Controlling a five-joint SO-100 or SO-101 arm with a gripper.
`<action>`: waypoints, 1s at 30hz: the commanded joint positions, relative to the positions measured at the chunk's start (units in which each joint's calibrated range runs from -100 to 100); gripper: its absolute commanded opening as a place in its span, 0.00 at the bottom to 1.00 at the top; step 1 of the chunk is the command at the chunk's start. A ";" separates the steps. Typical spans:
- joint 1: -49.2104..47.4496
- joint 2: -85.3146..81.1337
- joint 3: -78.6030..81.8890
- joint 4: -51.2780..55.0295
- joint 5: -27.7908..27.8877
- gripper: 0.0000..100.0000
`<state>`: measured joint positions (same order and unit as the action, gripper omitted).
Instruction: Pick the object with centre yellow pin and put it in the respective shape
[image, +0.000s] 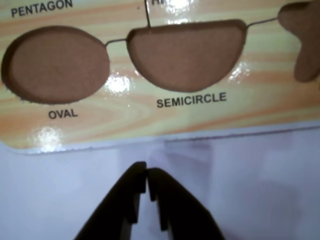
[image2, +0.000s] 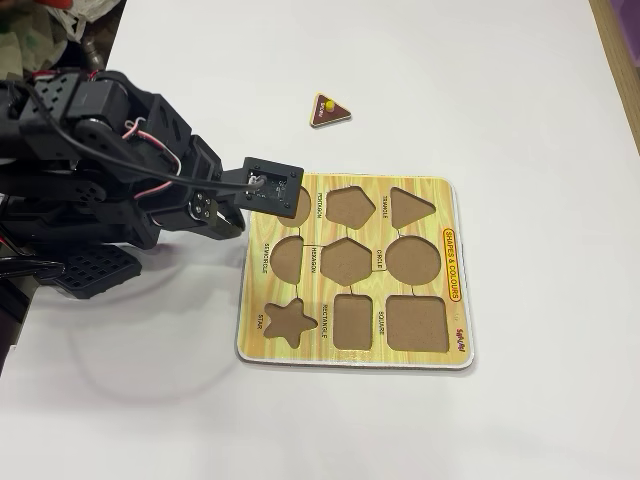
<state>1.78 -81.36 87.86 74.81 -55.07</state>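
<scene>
A brown triangle piece with a yellow centre pin (image2: 328, 109) lies on the white table beyond the shape board (image2: 440, 200). The triangle recess (image2: 410, 206) is at the board's far right corner. My gripper (image2: 238, 222) hangs over the table just off the board's left edge, well away from the piece. In the wrist view my gripper (image: 147, 172) has its black jaws closed tip to tip with nothing between them. The board (image: 150, 117) lies just ahead, with the oval recess (image: 55, 65) and the semicircle recess (image: 187, 57) empty. The piece is out of the wrist view.
The board's other recesses, such as star (image2: 290, 322), circle (image2: 413, 260) and square (image2: 417, 323), are all empty. The arm's base and cables (image2: 70, 190) fill the left side of the fixed view. A wooden strip (image2: 625, 60) runs down the right edge.
</scene>
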 joint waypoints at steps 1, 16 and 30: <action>-0.12 8.72 -9.62 -0.04 -0.06 0.01; -0.12 34.50 -37.59 0.91 -0.06 0.01; -6.86 52.07 -54.41 0.91 -5.91 0.01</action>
<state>-0.65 -30.76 38.22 75.58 -57.15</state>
